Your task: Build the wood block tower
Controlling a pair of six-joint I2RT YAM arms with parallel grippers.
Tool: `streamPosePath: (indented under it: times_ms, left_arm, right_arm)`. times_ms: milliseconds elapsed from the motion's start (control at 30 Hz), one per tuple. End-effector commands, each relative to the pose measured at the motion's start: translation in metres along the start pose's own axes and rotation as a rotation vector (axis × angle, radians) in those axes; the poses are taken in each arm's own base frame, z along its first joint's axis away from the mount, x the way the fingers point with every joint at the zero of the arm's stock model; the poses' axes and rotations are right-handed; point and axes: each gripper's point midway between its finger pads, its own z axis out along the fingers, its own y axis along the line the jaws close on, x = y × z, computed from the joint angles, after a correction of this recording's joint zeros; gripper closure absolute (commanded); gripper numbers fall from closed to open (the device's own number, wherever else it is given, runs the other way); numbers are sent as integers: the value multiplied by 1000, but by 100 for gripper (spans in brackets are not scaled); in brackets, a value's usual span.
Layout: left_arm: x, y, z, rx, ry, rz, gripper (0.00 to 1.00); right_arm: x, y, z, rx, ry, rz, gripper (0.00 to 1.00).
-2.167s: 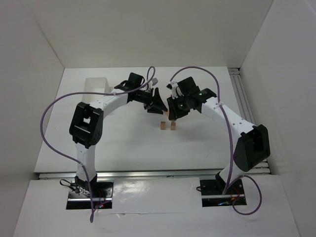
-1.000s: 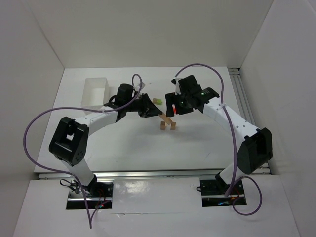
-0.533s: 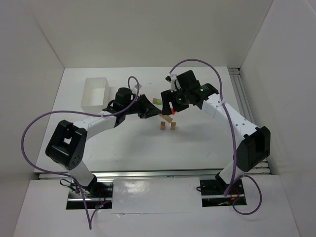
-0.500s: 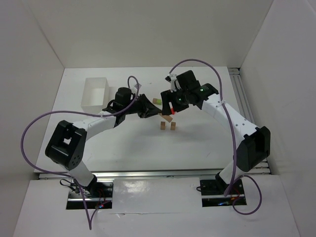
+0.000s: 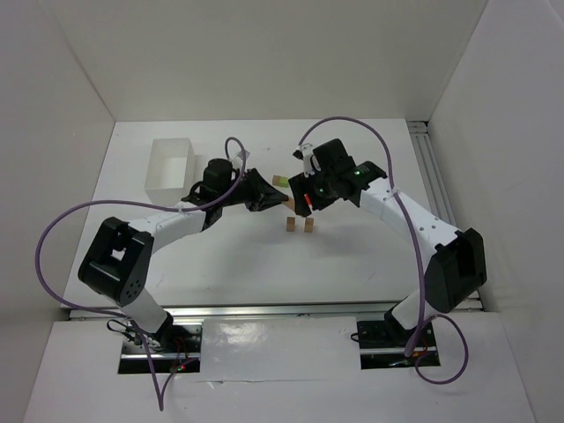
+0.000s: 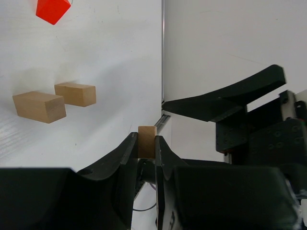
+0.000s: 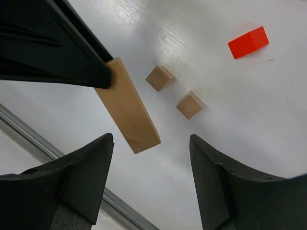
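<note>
Left pincer: I see my left pincer (image 6: 146, 143) pressed onto one end of a thin tan wooden stick (image 7: 127, 105), near the middle of the table (image 5: 220, 256).
Right pincer: my right pincer (image 7: 151, 143) is spread wide and grips nothing. It faces the left one from the right.
Stick: it slants out from the left pincer. In the right wrist view its free end shows between the right fingers, touching neither.
Blocks: two tan bare-wood cubes (image 7: 159, 78) (image 7: 189, 105) sit side by side on the table, slightly apart, just nearer than both pincers. A red block (image 7: 247, 42) lies apart from them on the far side. A lime green block (image 5: 279, 181) lies farther still.
Box: a white rectangular open box (image 5: 170, 166) stands at the far left.
</note>
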Motion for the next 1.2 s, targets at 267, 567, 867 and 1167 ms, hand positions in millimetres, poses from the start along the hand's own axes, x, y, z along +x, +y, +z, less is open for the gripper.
streamPosePath:
  times_ms: [267,567,867,1167]
  left_arm:
    - [-5,-13,7,19,146,71,100]
    - [-5,-15,6,35,137,68,100]
    - [-3,-15,5,45,144,73,100]
    - [-4,-12,2,43,136,60,100]
  right_arm:
    - [-44,15,-20,-49,-270,-293,28]
    - [-53,23,-4,-107,-244,-304,45]
    - [-46,27,3,-141,-196,-287,37]
    - [-37,22,12,-132,-170,-280,40]
